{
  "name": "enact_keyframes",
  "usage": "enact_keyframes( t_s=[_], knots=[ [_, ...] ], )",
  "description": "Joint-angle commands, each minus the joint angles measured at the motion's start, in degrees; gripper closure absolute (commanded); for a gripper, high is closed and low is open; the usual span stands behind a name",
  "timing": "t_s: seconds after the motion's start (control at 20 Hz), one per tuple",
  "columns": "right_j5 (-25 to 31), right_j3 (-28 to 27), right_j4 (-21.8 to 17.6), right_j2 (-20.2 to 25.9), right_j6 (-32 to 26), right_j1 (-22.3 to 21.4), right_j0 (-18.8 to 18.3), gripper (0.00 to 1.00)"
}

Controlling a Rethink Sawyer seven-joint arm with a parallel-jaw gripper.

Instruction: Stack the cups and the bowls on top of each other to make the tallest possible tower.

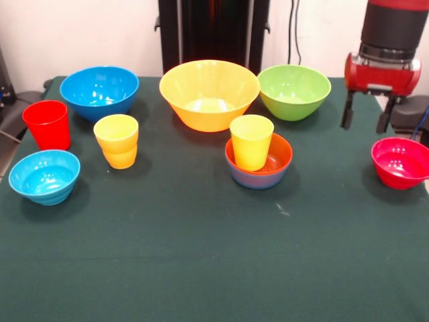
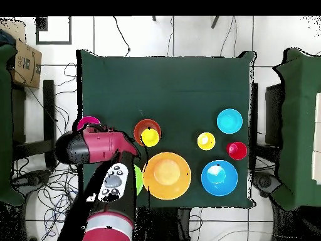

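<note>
My gripper (image 1: 365,114) hangs open and empty at the right, just above and behind the crimson bowl (image 1: 400,162). A small tower stands mid-table: a yellow cup (image 1: 251,141) sits in the orange-red bowl (image 1: 281,153), which is nested in a small blue bowl (image 1: 258,181). Two yellow-orange cups (image 1: 116,141) are stacked at centre left. The red cup (image 1: 48,124) and the light-blue bowl (image 1: 44,176) stand at the left. The blue bowl (image 1: 99,90), the large yellow-orange bowl (image 1: 209,94) and the lime green bowl (image 1: 293,91) line the far side.
The table (image 1: 201,255) has a dark green cloth. In the overhead view my arm (image 2: 100,147) covers part of the crimson bowl (image 2: 88,120) and most of the green bowl (image 2: 138,179). The robot's black pedestal (image 1: 213,30) stands behind the large bowl.
</note>
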Motion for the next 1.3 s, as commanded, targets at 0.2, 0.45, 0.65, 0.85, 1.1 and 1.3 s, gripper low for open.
enact_keyframes(
  t_s=[0.2,0.45,0.65,0.85,1.1,1.3],
  knots=[
    [-1.21,-3.50,2.83,2.73,8.89,7.70,-1.51,0.00],
    [0.35,-3.53,3.15,2.62,8.77,6.47,-1.58,0.00],
    [1.65,-3.79,3.52,2.29,8.99,5.76,-1.32,0.00],
    [3.62,-3.85,4.07,1.41,9.33,4.51,-0.50,0.00],
    [5.06,-4.10,4.79,0.97,9.26,3.61,0.02,0.00],
    [6.42,-5.06,5.47,-0.02,9.79,3.72,1.39,0.00]
  ],
)
